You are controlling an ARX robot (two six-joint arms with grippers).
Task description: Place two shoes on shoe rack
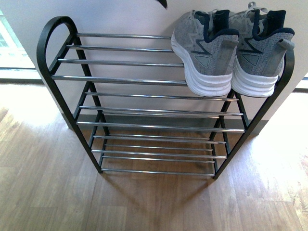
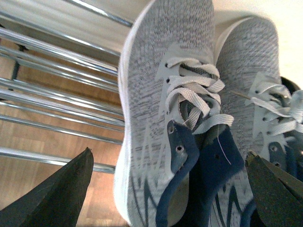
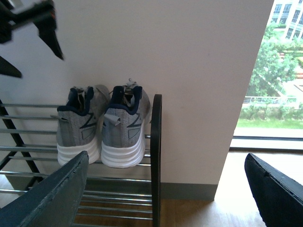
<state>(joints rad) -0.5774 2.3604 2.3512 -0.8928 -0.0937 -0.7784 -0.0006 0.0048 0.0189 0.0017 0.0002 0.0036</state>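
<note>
The shoe rack (image 1: 120, 79) stands on the floor (image 1: 48, 192), with its far side against the wall (image 1: 120, 17). Two sneakers sit on its top tier at the right end, pressed close side by side. The left sneaker (image 1: 204, 53) and the right sneaker (image 1: 262, 53) both have heels near and toes toward the wall. The right one lies just beside the rack's right end frame.

Both grippers I drive, close up.
Left gripper (image 2: 169, 154) and right gripper (image 3: 165, 157): dark grey, matte, wedge-shaped fingers (image 2: 52, 198).

sneakers (image 2: 161, 94): heels cut by left wrist view's edge | shoe rack (image 1: 43, 45): right end partly hidden
</note>
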